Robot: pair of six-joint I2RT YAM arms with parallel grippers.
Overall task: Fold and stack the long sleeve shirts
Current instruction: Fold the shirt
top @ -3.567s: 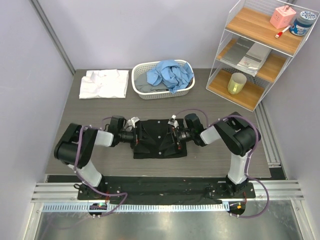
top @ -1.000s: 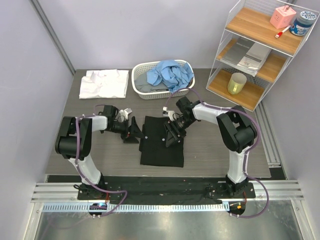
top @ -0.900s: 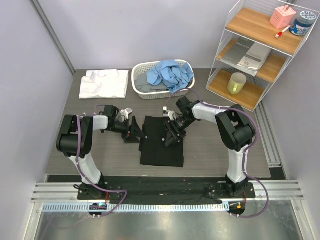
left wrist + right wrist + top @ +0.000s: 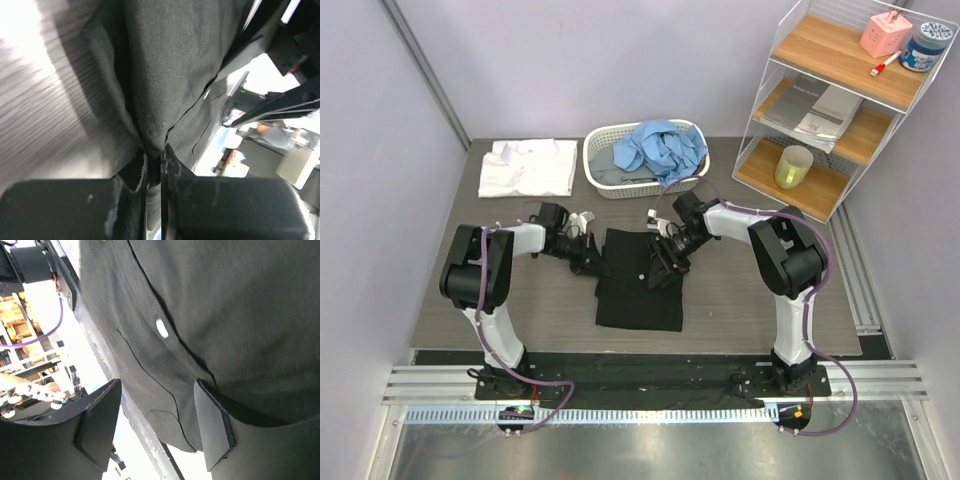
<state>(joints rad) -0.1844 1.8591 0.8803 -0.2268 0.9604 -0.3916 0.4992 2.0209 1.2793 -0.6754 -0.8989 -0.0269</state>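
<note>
top view first: the black shirt (image 4: 640, 285) is laid partly folded in the middle of the table (image 4: 520, 300). the white shirt (image 4: 528, 167) is set down at the far left corner and the light blue shirt (image 4: 660, 148) is heaped in the basket (image 4: 605, 185) behind. the left gripper (image 4: 592, 262) is seen at the black shirt's upper left edge, and the right gripper (image 4: 665, 262) is placed over its upper right part. left wrist view: the jaws are pinched fully shut with a ridge of black cloth caught between them, so that edge is held, and bare tabletop shows beside it. right wrist view: the fingers (image 4: 100, 425) are spread wide with nothing gripped. a white button (image 4: 161, 328) and the placket are seen below, but whether the cloth is actually being pressed can't be told. looks like the folded shirt is being pulled left across the table, tbh. to get it done well, the pinched edge should be lifted only just off the table and drawn left, away from the button line, in one flat sweep. the far side should be left free by the right gripper so the body is drawn along. release is best left until the edge is squared up, otherwise the shirt is left skewed.
</note>
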